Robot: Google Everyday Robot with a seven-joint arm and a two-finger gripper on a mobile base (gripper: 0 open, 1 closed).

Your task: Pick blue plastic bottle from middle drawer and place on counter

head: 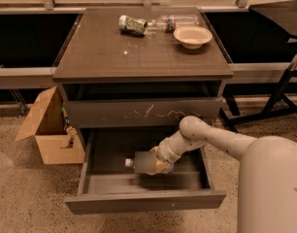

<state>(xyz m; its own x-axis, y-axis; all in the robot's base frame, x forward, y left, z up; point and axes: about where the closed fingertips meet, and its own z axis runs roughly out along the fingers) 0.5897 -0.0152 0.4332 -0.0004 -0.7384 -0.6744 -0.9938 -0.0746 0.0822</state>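
Observation:
The middle drawer [143, 201] is pulled open at the bottom of the cabinet, with a plain front and a grey inside. The blue plastic bottle [140, 162] lies on its side in it, white cap pointing left. My gripper [160, 164] reaches down into the drawer from the right and is shut on the bottle's right end, holding it just above the drawer floor. The counter [139, 55] is the glossy dark top of the cabinet, above and behind.
On the counter's far edge lie a crushed green-printed container [131, 24], a longer clear bottle [176, 21] and a pale bowl [192, 36]. The scratched drawer front [143, 113] overhangs the open drawer. A cardboard box [44, 130] stands left, a black stand [279, 93] right.

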